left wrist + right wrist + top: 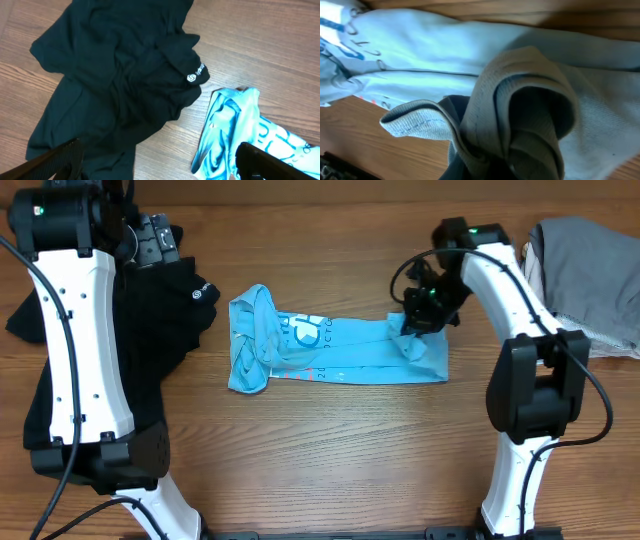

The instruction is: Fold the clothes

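The light blue T-shirt [335, 348] lies in a long folded strip across the middle of the table, bunched at its left end [227, 132]. Dark printed text shows on it. My right gripper [412, 322] is shut on the shirt's right end, where folded cloth [520, 125] bunches between the fingers. My left gripper [160, 165] is open and empty, up at the far left above the black shirt [150, 330], its right finger over the blue shirt's left end.
The black shirt with a small white logo [195, 75] lies crumpled at the left. Grey and beige folded garments [590, 270] sit at the far right edge. Bare wooden table [340, 450] lies in front of the blue shirt.
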Action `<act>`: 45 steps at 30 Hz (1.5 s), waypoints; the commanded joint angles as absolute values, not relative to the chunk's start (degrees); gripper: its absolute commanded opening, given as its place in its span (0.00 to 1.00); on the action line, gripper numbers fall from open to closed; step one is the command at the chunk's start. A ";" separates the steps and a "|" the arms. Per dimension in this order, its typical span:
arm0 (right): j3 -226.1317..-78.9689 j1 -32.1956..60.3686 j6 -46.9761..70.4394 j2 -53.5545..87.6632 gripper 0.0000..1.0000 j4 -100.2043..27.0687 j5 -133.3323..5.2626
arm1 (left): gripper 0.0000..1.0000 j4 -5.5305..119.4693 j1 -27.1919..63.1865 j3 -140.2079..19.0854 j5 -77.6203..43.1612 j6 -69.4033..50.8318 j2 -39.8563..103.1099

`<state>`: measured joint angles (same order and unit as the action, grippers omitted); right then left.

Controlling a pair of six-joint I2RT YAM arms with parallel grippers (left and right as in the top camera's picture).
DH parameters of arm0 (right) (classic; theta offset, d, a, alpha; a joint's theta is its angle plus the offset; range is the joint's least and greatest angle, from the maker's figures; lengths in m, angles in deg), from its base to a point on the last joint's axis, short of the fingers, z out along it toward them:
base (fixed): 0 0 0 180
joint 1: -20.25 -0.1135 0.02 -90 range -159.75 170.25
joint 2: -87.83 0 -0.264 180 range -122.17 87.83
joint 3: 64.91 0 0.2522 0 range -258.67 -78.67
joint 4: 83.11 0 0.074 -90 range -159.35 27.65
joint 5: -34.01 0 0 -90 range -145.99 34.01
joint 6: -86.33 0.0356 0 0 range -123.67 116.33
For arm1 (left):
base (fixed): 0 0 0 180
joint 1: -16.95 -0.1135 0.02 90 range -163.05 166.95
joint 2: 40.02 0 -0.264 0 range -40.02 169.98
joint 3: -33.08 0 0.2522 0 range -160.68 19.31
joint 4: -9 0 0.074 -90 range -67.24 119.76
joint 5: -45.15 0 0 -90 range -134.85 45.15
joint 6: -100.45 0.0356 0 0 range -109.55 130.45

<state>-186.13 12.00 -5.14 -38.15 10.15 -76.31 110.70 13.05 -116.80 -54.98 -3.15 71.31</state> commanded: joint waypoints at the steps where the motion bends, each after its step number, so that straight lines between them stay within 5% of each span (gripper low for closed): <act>1: -187.38 9.46 -1.99 -37.97 0.04 9.71 -76.68 | 1.00 111.08 12.83 -117.67 -55.33 -4.16 73.60; 9: -187.38 4.96 0.52 -37.97 0.08 7.59 -76.66 | 1.00 110.77 12.83 -117.67 -54.39 -4.14 74.63; 11: -187.38 4.15 0.69 -37.97 0.46 7.42 -76.66 | 1.00 110.79 12.83 -117.67 -53.97 -4.14 74.74; 13: -187.40 3.85 0.67 -37.97 0.68 7.51 -76.68 | 1.00 110.77 12.83 -117.67 -53.82 -4.14 74.74; 14: -187.51 3.87 0.63 -37.97 0.70 7.79 -76.66 | 1.00 110.77 12.83 -117.67 -53.75 -4.16 74.74; 28: -196.60 8.41 -0.66 -37.75 0.80 16.64 -75.65 | 1.00 113.28 14.51 -114.66 -37.43 7.53 77.41; 36: -196.49 10.88 -0.66 -37.77 0.94 14.89 -72.31 | 1.00 106.42 19.14 -96.12 -32.49 18.20 77.73; 45: -196.49 11.12 -0.88 -37.77 0.97 14.50 -71.02 | 1.00 93.90 19.98 -78.96 -28.84 26.29 77.73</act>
<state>-195.31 10.95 -0.68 -38.15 14.63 -72.00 95.78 20.33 -82.68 -32.35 19.86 77.71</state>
